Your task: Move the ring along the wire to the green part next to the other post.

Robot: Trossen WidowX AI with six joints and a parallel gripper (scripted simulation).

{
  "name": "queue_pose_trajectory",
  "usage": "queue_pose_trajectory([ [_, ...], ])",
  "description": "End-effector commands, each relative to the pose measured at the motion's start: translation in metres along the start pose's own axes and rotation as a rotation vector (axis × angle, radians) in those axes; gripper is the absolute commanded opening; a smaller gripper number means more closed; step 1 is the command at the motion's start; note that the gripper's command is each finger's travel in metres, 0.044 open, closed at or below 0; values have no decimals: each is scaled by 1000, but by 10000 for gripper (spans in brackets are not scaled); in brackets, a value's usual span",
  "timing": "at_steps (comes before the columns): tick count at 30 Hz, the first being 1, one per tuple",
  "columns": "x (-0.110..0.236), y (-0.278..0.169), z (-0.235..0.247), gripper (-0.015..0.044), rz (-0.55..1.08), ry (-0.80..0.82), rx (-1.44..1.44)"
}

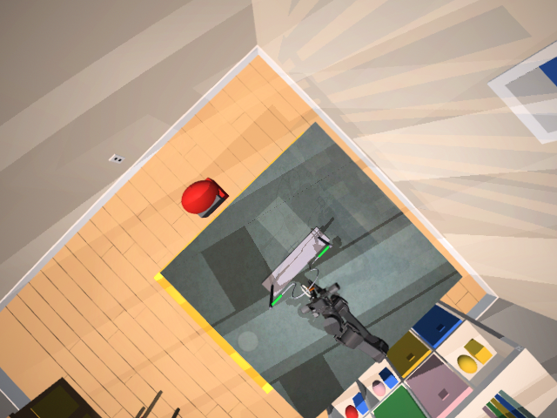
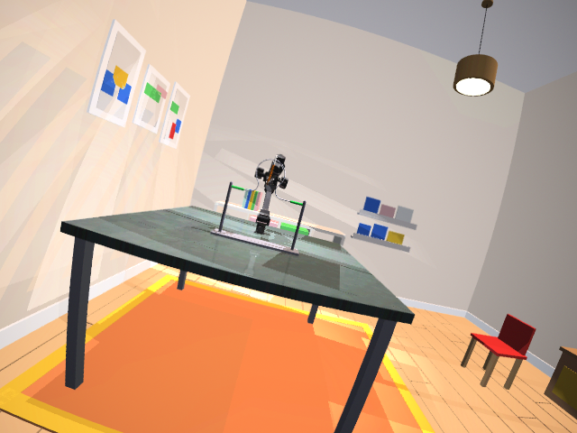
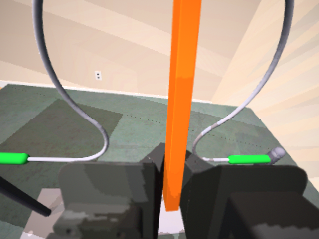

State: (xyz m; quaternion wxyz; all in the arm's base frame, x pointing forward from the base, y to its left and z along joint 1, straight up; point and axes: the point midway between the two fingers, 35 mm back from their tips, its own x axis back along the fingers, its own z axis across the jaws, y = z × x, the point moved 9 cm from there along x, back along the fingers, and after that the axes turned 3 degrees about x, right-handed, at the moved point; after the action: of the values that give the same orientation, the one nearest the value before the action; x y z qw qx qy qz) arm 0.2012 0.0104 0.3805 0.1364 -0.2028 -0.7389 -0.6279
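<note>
My gripper (image 3: 167,148) (image 1: 311,291) (image 2: 273,170) is shut on the orange handle (image 3: 181,95) (image 1: 309,287), which stands upright between the fingers. The ring at its top is out of the wrist view. The thin grey wire (image 3: 50,70) loops up on both sides of the handle, apart from it, and its other loop shows to the right in the wrist view (image 3: 271,70). Green ends show by each post: left green part (image 3: 12,158) (image 1: 277,299) (image 2: 237,188) and right green part (image 3: 249,159) (image 1: 323,252) (image 2: 295,202). I hold the handle about midway between the posts, above the pale base plate (image 1: 294,260) (image 2: 251,238).
The two dark posts (image 2: 224,207) (image 2: 297,225) stand on the dark green table (image 1: 216,270) (image 2: 140,228). My arm (image 1: 351,328) reaches in from the shelf side. Shelves with coloured boxes (image 1: 432,360) stand beyond the table, and a red chair (image 1: 200,198) on the floor.
</note>
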Motion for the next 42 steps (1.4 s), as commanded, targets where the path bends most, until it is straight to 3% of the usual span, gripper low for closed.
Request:
queue_pose_trajectory([
  [1, 1, -1, 0, -150, -12, -29, 49],
  [42, -2, -8, 1, -150, -65, -293, 526],
])
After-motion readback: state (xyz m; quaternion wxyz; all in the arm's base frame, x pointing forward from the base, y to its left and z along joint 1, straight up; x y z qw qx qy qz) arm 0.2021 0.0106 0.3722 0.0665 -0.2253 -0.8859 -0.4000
